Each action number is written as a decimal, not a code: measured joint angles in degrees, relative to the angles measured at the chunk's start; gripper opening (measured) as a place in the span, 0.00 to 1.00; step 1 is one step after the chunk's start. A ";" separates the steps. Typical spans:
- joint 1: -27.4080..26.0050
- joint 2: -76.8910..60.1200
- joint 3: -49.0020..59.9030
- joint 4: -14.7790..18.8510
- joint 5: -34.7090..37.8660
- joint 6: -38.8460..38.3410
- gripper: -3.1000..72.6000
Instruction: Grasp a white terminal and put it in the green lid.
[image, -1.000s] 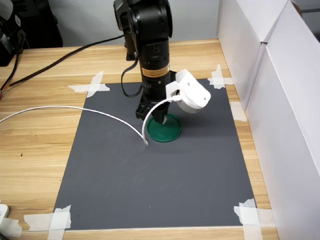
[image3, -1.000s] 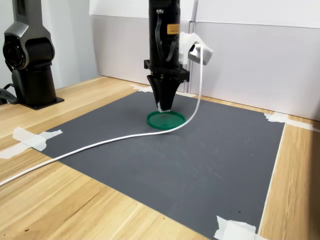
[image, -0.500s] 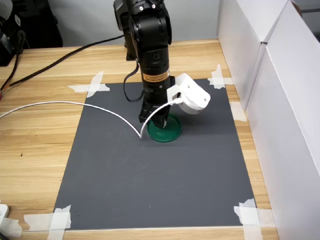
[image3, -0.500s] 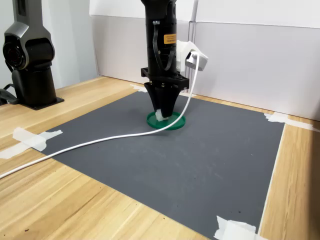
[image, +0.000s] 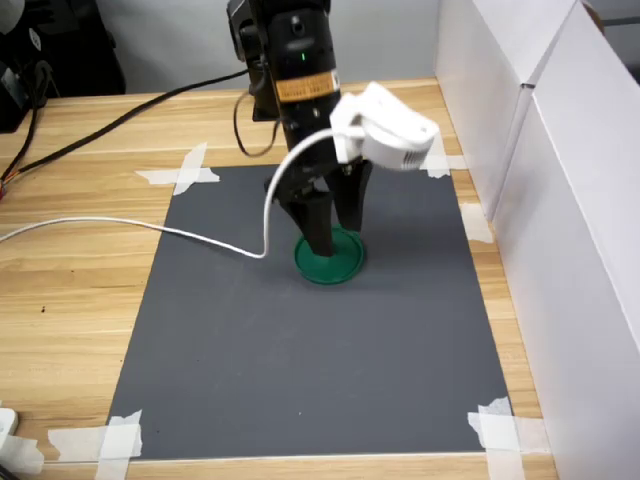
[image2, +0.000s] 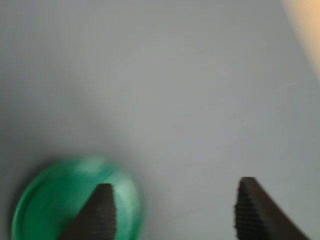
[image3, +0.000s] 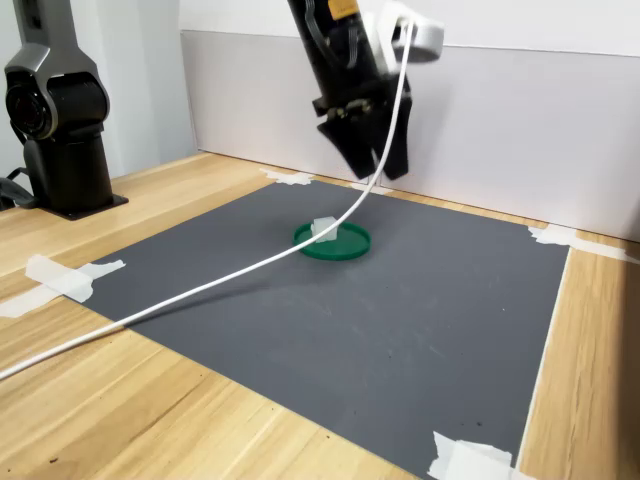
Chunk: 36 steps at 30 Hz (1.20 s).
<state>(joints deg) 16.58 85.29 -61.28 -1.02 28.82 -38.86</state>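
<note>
The white terminal (image3: 325, 227) sits inside the green lid (image3: 345, 245), toward its left part in the second exterior view, resting on the lid's floor within the low rim. In the first exterior view the arm's fingers hide it. Judged from how things lie, the placing is done — what is left, at most, is to carry the arm clear.

The claw (image3: 372, 160) hangs above the lid with its jaws spread apart and nothing between them; the wrist view shows the two dark fingertips (image2: 102, 210) well separated, one of them over the lid's edge, the picture blurred. In the second exterior view the claw is clearly lifted off the lid, apart from the terminal.

The lid lies on the dark grey mat (image: 300, 350), in its far half in the first exterior view, well away from all four taped edges. The mat's near half is bare. The white wall panels (image: 560, 200) stand along the first exterior view's right, beyond the mat's edge — the tighter side. The white cable (image3: 200, 290) trails from the wrist camera housing (image: 385, 128) across the mat's left part, passing just beside the lid, so a careless swing could, I judge, drag it over the lid.
</note>
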 joint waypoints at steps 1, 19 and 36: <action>0.00 -1.66 0.00 -0.06 -0.71 1.92 0.69; -2.41 -37.16 11.42 -13.90 -5.53 45.10 0.02; -22.19 -65.90 37.17 -14.32 -5.47 56.35 0.02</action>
<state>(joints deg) -5.61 19.38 -24.10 -15.34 23.35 17.50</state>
